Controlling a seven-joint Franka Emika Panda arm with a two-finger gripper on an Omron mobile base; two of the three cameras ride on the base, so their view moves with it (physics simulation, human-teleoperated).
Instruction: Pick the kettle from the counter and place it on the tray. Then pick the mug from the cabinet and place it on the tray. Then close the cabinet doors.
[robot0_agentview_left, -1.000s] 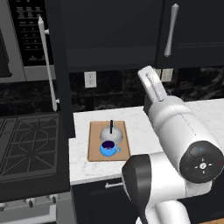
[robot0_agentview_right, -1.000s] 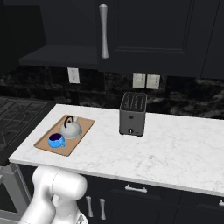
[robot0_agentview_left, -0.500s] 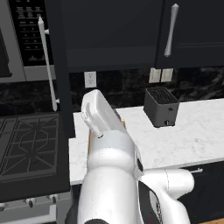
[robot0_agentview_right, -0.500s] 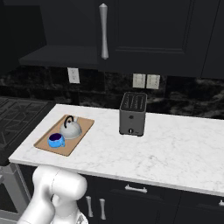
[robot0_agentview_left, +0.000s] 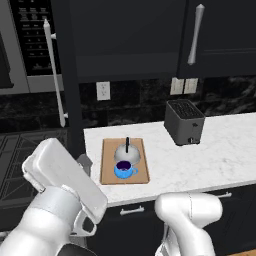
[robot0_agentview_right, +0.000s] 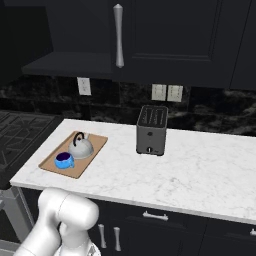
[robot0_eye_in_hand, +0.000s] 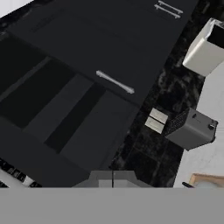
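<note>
Resting on the flat light-brown wooden tray (robot0_agentview_left: 109, 172), the squat silver-grey kettle w/ thin black handle (robot0_agentview_left: 127, 152) sits at the tray's far part; the small bright-blue mug w/ dark inside (robot0_agentview_left: 123, 169) sits just in front of it, close beside it, handle toward the toaster side. Tray lies on the white marbled stone bench (robot0_agentview_left: 215, 155) near its stove-side end. Black boxy toaster (robot0_agentview_left: 184, 121) stands well apart from tray, by the backsplash. Dark upper wall cabinet (robot0_agentview_right: 65, 30): one side open, dark inner shelf (robot0_agentview_right: 67, 64) visible; neighbouring black door panel w/ long silver bar handle (robot0_agentview_right: 118, 35) is shut flat. White arm is low at the stove side in the left base view. Pincer: opening and contents cannot be told.
</note>
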